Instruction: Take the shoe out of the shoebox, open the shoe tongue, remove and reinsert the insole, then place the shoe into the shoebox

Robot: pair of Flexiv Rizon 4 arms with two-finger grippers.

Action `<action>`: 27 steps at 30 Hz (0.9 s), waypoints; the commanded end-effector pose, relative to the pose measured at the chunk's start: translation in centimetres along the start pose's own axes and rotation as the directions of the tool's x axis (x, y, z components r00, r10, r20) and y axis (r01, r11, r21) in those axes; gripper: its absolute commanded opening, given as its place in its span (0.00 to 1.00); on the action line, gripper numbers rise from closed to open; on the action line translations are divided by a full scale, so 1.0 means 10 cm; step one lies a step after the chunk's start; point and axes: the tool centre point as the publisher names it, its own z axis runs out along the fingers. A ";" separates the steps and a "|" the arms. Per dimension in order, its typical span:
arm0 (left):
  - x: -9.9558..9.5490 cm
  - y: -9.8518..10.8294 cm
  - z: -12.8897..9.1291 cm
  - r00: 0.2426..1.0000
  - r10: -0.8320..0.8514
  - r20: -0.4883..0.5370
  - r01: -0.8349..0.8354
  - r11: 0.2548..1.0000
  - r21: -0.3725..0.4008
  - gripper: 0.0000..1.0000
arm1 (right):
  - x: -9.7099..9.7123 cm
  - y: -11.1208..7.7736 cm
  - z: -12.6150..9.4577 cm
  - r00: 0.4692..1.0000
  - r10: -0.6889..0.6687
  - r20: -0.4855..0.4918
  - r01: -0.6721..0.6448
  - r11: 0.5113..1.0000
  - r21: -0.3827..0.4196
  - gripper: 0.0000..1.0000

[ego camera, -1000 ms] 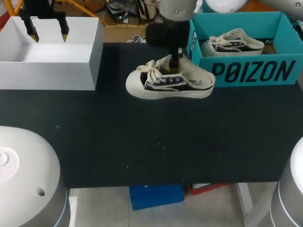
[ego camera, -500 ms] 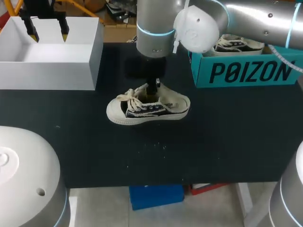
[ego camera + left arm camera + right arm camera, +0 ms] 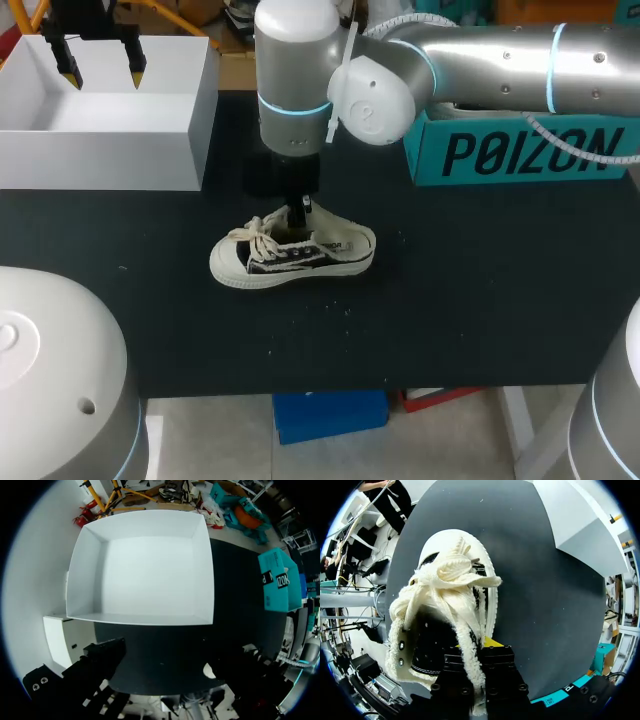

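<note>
Right claw [image 3: 300, 214] grips the small cream-and-black canvas sneaker [image 3: 300, 262] by its collar, mid-frame on the black table [image 3: 480, 290]; loose cream laces [image 3: 256, 233] might snag and drag it on release.

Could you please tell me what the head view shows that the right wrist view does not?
Only the head view shows the left end effector, open above the white box, and the shoe whole, from the side. Only the right wrist view shows the shoe's dark inside and a yellow tip of the right end effector at its side. Both show the shoe, table, white box and teal shoebox.
</note>
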 end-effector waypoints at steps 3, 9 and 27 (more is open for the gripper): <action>0.00 0.00 0.00 1.000 -0.001 0.002 0.001 1.000 -0.001 1.00 | -0.04 0.00 0.14 0.999 0.042 -0.013 -0.041 0.999 0.023 0.79; 0.00 0.00 0.00 1.000 -0.001 0.002 0.001 1.000 -0.001 1.00 | 0.01 -0.09 -0.09 0.997 0.078 0.006 -0.078 0.997 0.007 1.00; 0.00 0.00 0.00 1.000 -0.001 0.002 0.001 1.000 -0.001 1.00 | 0.33 -0.40 -0.91 1.000 0.025 0.004 -0.022 0.925 -0.380 1.00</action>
